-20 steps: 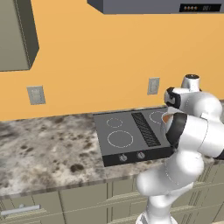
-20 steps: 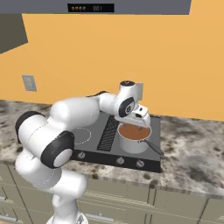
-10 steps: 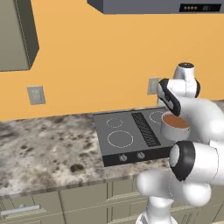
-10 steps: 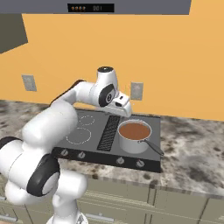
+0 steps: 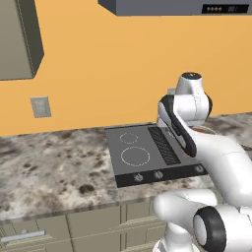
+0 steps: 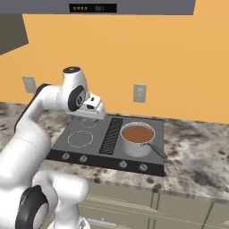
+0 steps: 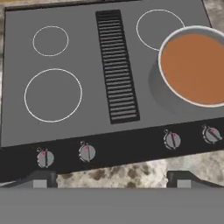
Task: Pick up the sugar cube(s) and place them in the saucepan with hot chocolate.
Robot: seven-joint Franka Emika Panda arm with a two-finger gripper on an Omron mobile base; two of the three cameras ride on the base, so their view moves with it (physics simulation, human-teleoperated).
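Swung left off the pan since a second ago, my two-finger gripper (image 6: 96,112) hangs above the dark cooktop (image 7: 87,87), jaws spread wide, empty. Round silver-grey saucepan (image 6: 137,140): front right burner, holding reddish-brown hot chocolate (image 7: 197,68). Sugar cube: cannot tell where.

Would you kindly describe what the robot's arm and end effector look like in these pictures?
The arm is made of glossy white, rounded segments with dark grey to black rings and caps at the joints, and no loose cables show. The end effector has a white boxy body in the right base view; its two small dark grey fingertips are squarish in the hand view.
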